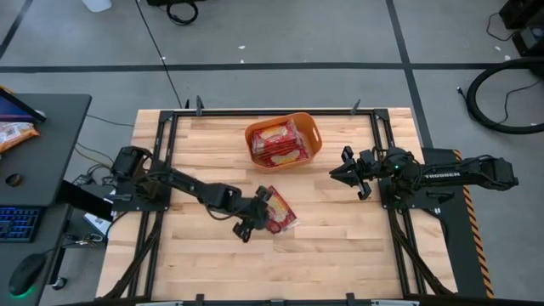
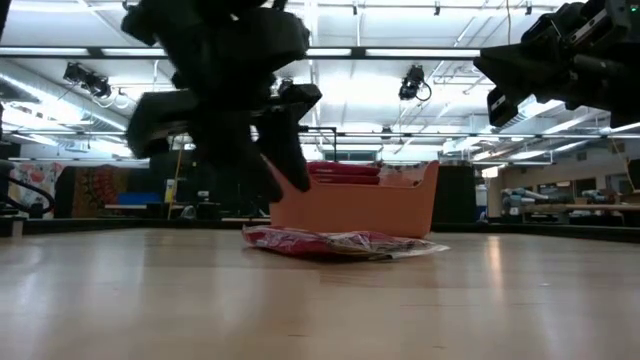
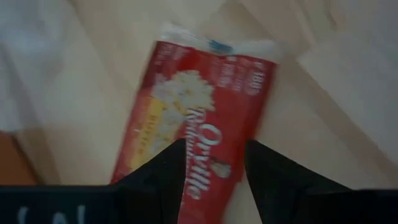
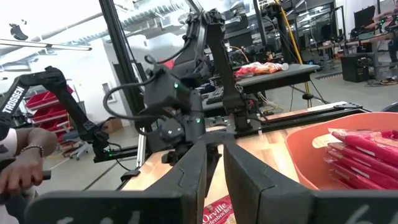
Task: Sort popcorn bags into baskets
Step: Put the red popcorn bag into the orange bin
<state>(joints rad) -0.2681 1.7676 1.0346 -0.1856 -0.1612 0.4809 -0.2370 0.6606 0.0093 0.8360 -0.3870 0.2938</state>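
Left claw (image 1: 257, 212) hovers over a popcorn bag (image 1: 279, 212) lying flat on the desk (image 1: 340, 246), its fingers (image 3: 163, 177) spread apart above the packet and gripping nothing. More bags (image 1: 279, 143) are stacked in the orange basket (image 1: 311, 129) at the far middle. Right claw (image 1: 347, 170) waits raised beside the basket, fingers parted, empty.

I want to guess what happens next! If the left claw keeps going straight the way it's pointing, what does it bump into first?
Most likely the popcorn bag lying on the table. The left claw points down at it with its fingers open. How close it is stays unclear.
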